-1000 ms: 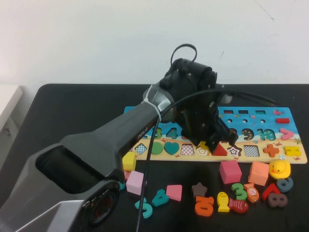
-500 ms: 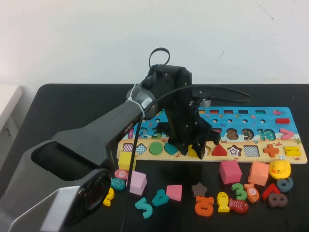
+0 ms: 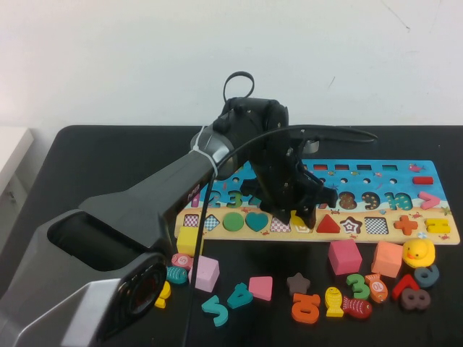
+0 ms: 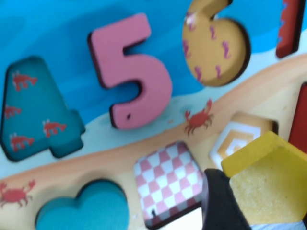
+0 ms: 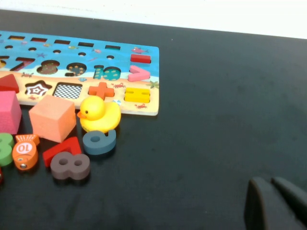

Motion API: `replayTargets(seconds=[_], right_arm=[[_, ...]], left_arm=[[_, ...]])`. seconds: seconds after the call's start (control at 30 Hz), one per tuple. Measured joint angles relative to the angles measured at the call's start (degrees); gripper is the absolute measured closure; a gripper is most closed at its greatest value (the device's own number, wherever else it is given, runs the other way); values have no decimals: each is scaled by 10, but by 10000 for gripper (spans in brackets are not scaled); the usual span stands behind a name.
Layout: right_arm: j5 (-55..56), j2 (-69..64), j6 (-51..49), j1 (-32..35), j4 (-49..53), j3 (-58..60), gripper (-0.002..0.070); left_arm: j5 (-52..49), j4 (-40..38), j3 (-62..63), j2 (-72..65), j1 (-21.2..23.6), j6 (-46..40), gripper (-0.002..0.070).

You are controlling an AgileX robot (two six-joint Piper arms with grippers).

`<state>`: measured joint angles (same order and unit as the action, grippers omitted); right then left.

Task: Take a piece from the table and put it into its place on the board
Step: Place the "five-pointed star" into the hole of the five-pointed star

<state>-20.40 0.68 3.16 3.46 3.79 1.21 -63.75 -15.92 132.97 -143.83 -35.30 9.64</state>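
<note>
Clearly yellow, flat, five-sided wooden piece (image 4: 268, 184).

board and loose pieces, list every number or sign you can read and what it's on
"4": teal recess in the board, left wrist view.
"5": pink piece seated in the board.
"6": tan recess beside it.
"10": board's number row.
"+" and "=": orange and yellow pieces in the board.
"10": orange fish on the table.
"8": brown loose piece.
Lettering on the left arm: too small.

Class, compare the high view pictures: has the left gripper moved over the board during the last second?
Yes. The left gripper, holding the yellow pentagon, shifted slightly toward the robot's left along the board, ending over the pentagon recess. The right gripper sits parked.
</note>
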Motion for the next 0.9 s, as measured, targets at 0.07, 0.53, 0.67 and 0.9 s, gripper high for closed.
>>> replayTargets(seconds=[0.07, 0.53, 0.67, 0.9], right_arm=[[0, 0, 0, 0, 0, 0, 658], [0, 0, 1, 0, 0, 0, 658], [0, 0, 1, 0, 0, 0, 658], [0, 0, 1, 0, 0, 0, 658]], left_arm=[[6, -1, 0, 0, 0, 0, 366], [17, 6, 0, 0, -1, 8, 366], [18, 34, 0, -1, -14, 8, 366], [19, 59, 0, -4, -24, 13, 366]])
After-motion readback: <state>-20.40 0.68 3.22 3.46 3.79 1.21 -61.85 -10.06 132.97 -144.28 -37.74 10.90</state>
